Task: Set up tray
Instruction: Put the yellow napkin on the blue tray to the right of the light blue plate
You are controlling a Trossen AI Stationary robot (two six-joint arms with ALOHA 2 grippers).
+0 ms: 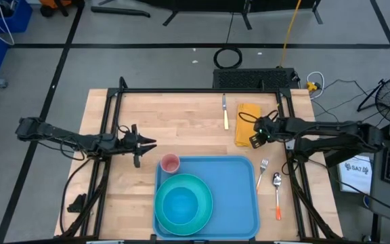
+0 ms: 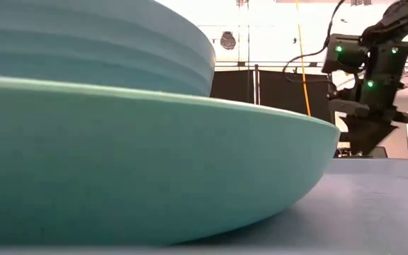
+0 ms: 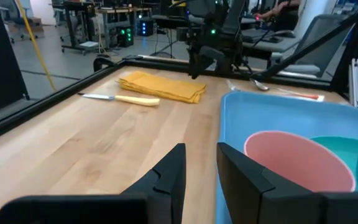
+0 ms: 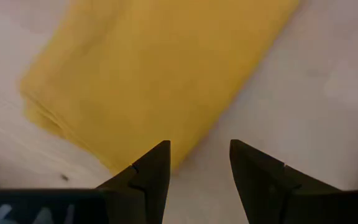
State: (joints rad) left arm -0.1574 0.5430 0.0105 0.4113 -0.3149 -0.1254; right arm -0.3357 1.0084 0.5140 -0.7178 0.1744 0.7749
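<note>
The tray lies at the near edge of the table, at 6 o'clock from the table's middle. A teal plate with a blue bowl in it fills the tray's near-left part, and a pink cup stands in its far-left corner. Just off the tray's right rim, at about 4 o'clock, a fork and a spoon lie on the wood.

The left gripper waits at 9 o'clock, just beyond the cup, its arm stretched level from the left side and its fingers a narrow gap apart, holding nothing.

The right gripper hovers at 2 o'clock over the near edge of a folded yellow napkin. The arm reaches in level from the right and the wrist tips steeply down, so the fingers point at the cloth. They stand moderately open and empty, with one fingertip over the napkin's edge and the other over bare wood.

The step in hand looks like picking up the napkin. To do it well, the gripper should shift a little further over the cloth so both fingers straddle the folded edge, then descend until the tips press the table, and close firmly enough to catch every layer, or the fold may slip open.

Farthest off, at 12 o'clock, a knife lies just left of the napkin.
</note>
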